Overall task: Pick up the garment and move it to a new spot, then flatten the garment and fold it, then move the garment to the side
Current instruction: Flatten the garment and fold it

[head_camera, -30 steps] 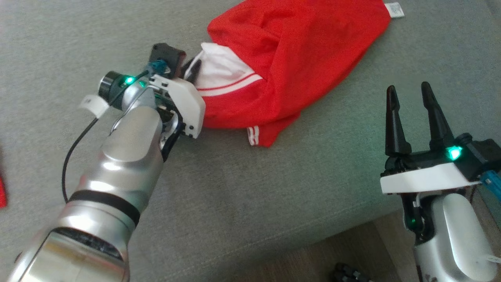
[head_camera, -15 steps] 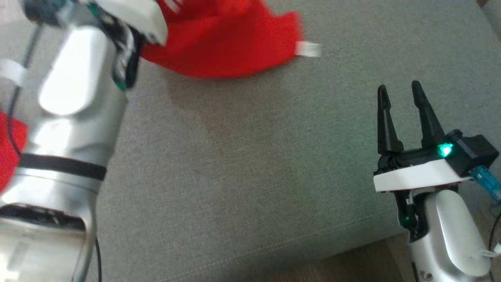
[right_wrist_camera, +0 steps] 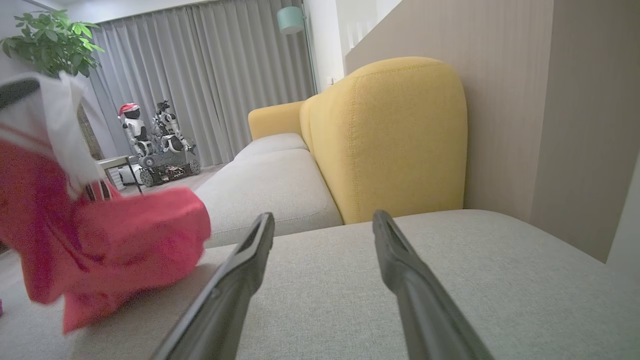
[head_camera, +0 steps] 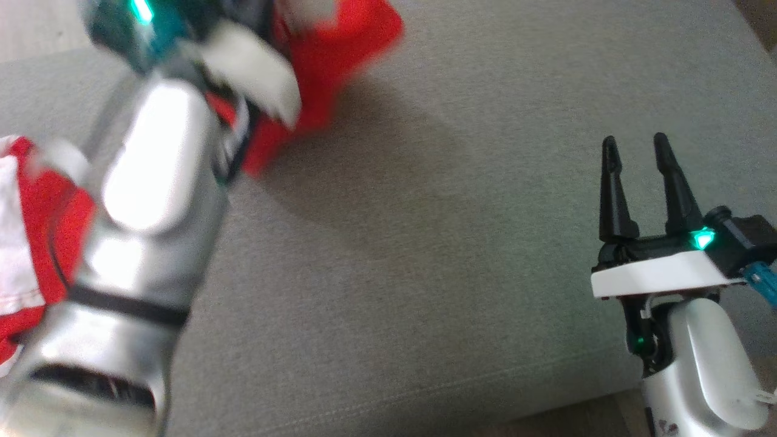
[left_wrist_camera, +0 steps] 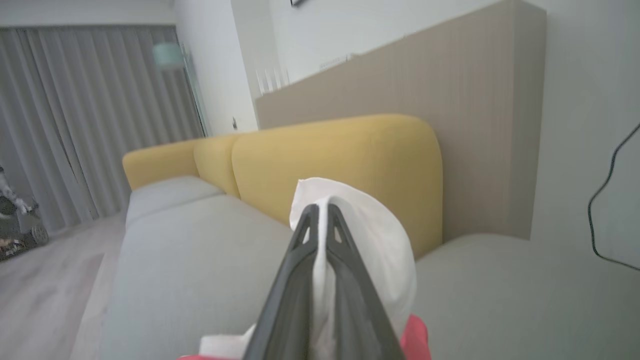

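Observation:
The garment (head_camera: 328, 60) is red with a white part and hangs, blurred, from my raised left arm (head_camera: 152, 182) above the grey sofa seat (head_camera: 425, 273). In the left wrist view my left gripper (left_wrist_camera: 322, 215) is shut on a white fold of the garment (left_wrist_camera: 370, 235), with a bit of red below. The right wrist view shows the garment (right_wrist_camera: 115, 250) lifted at the left, its lower red end brushing the seat. My right gripper (head_camera: 634, 142) stands open and apart over the seat's right front, with nothing between its fingers (right_wrist_camera: 323, 220).
Another piece of red and white cloth (head_camera: 24, 255) shows at the left edge, partly behind my left arm. The yellow backrest (right_wrist_camera: 390, 140) rises behind the seat. The seat's front edge and wood floor (head_camera: 576, 419) lie at the lower right. Small robots (right_wrist_camera: 155, 145) stand far off.
The head view has shifted. My left gripper has lifted the garment off the seat and carried it up and to the left. The right gripper stays open in place.

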`<state>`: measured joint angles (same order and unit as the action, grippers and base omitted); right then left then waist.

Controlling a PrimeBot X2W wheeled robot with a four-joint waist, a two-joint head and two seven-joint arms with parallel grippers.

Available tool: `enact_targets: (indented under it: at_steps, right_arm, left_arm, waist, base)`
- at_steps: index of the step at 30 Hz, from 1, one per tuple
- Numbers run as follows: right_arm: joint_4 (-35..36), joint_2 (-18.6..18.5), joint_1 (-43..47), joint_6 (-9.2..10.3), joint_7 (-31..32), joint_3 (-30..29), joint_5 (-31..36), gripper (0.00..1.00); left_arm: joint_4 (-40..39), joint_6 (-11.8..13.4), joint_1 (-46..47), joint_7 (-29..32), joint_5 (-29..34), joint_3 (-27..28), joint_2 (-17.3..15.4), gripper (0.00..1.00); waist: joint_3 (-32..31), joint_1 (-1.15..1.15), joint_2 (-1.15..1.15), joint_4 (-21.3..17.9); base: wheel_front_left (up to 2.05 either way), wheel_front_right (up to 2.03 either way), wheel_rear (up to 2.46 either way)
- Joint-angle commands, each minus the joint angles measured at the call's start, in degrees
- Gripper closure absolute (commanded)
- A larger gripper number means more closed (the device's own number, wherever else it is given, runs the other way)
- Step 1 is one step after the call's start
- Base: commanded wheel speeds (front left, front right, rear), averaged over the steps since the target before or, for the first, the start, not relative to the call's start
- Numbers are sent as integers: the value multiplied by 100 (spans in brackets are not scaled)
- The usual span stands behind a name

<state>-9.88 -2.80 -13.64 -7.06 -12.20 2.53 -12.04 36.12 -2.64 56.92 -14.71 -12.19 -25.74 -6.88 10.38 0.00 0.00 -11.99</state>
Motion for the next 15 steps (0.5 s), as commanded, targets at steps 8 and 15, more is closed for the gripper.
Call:
enact_targets:
  at_steps: [8,15]
  right_arm:
    - [241,-8,-9,-43,10,-114,139,0]
    - [282,-8,108,-43,131,-238,285,0]
  left_arm:
    - [-1140,163,-1901,-29,-85,135,-57,100]
    - [-1254,311,-3081,-29,-36,-77,-57,100]
  waist:
    - [-53,0,0,658]
    - [-211,0,0,1096]
  base:
    - [0,0,0]
    - [0,0,0]
